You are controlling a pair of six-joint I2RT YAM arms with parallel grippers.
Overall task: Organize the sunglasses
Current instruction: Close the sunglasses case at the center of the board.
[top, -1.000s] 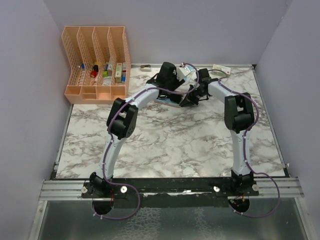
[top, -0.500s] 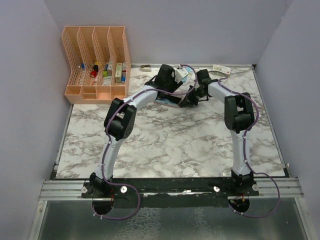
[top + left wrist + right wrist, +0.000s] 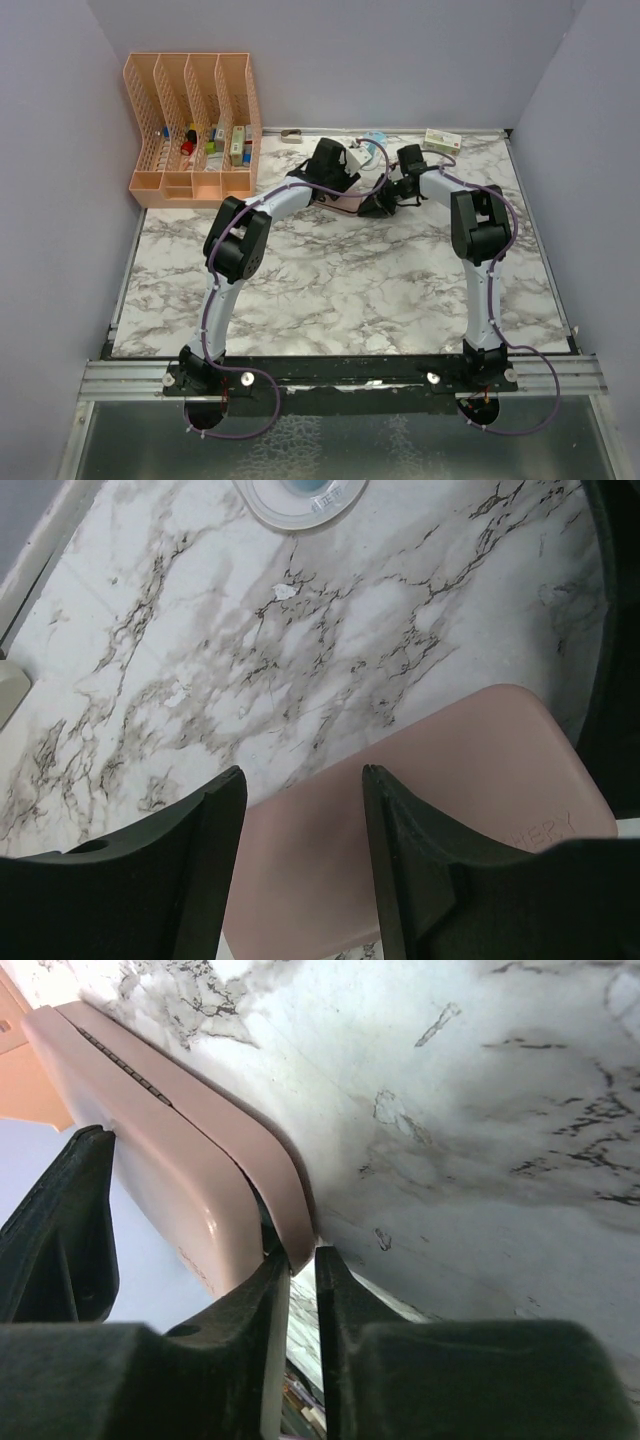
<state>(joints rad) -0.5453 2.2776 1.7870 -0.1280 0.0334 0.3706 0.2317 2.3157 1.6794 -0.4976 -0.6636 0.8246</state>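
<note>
Marble-patterned table (image 3: 350,290) with pale lavender walls on three sides, seen from above. The left arm (image 3: 240,240) and right arm (image 3: 480,225) both reach to the far middle of the table, their wrists almost meeting (what lies under them is mostly hidden from this angle). Off to the outer side of the left arm stands a peach file organizer (image 3: 190,120) with small items in its slots. Just beyond the right arm's wrist lies a small box (image 3: 441,139).

Left wrist view: the left gripper (image 3: 300,780) has its two black fingers (image 3: 200,880) spread apart with nothing between them. Beneath the fingers, reaching out to their right, lies a pink case (image 3: 480,770) with its smooth lid facing up. Ahead of the fingertips, well apart from them, sits a round white disc (image 3: 300,492) with a blue centre.

Right wrist view: the right gripper (image 3: 300,1260) has its fingers drawn almost together, pinching the thin edge of the pink case right at the fingertips. The case runs ahead and to the gripper's left, its two halves slightly parted along the zipper line.

The sunglasses cannot be seen in any view, so their place cannot be told.
</note>
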